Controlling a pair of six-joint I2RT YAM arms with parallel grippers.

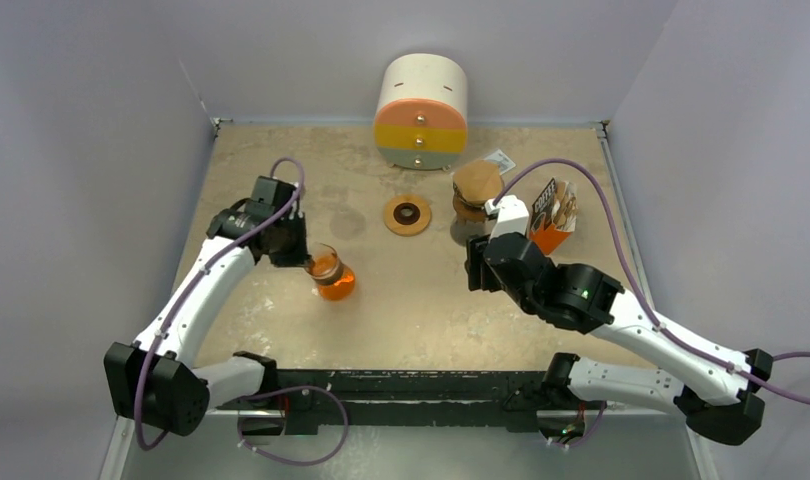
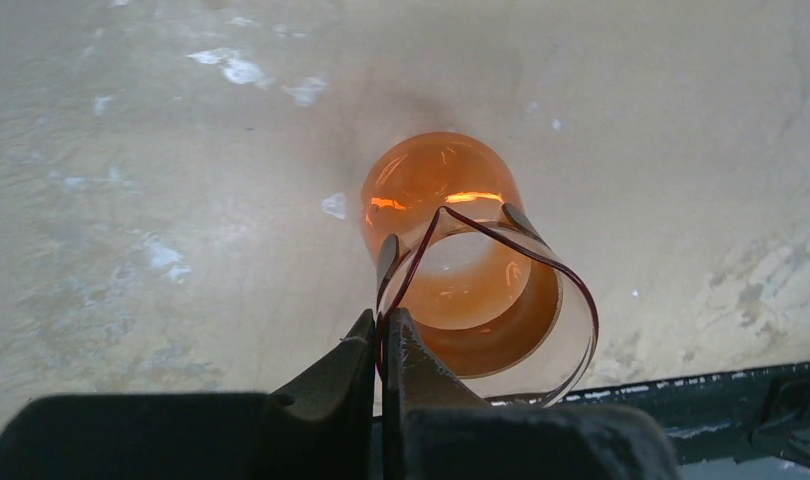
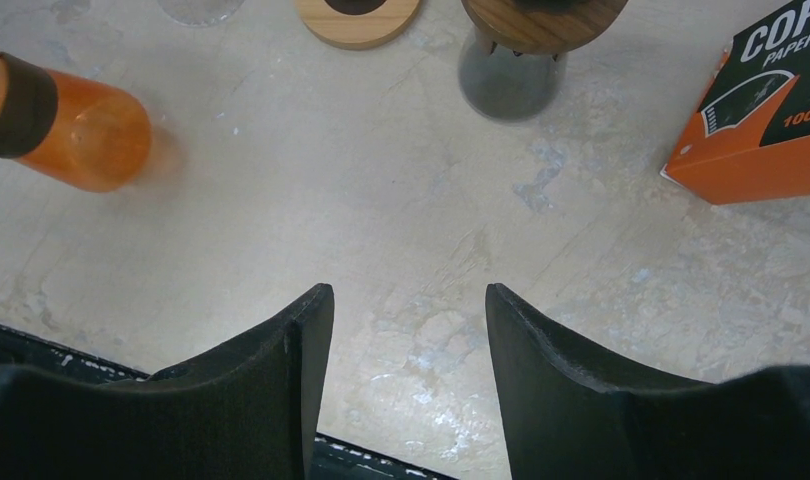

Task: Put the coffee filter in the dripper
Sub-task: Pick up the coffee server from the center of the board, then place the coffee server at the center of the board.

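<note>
Two robot arms are bolted at the near edge of a mottled beige worktop [image 1: 411, 320]. On the left arm, the left jaws [image 2: 383, 320] are pinched fully together on the thin clear rim of an orange see-through cup [image 2: 441, 190]. One finger is inside the rim and one outside. The cup sits left of the worktop's middle and leans over in the overhead view. Whether its base touches the surface cannot be told. On the right arm, the right jaws [image 3: 409, 290] stand partly open and hold nothing, with bare worktop between them. They hover right of the middle, well apart from the cup. An orange and black box of coffee filters [image 1: 553, 215] stands near the right edge, toward the back, with brown paper showing at its open top. Just left of the box is a glass piece with a round wooden top [image 1: 476, 188]. A flat wooden ring [image 1: 407, 215] lies near the centre, toward the back. A small chest with orange, yellow and green drawers stands at the middle of the back edge.
</note>
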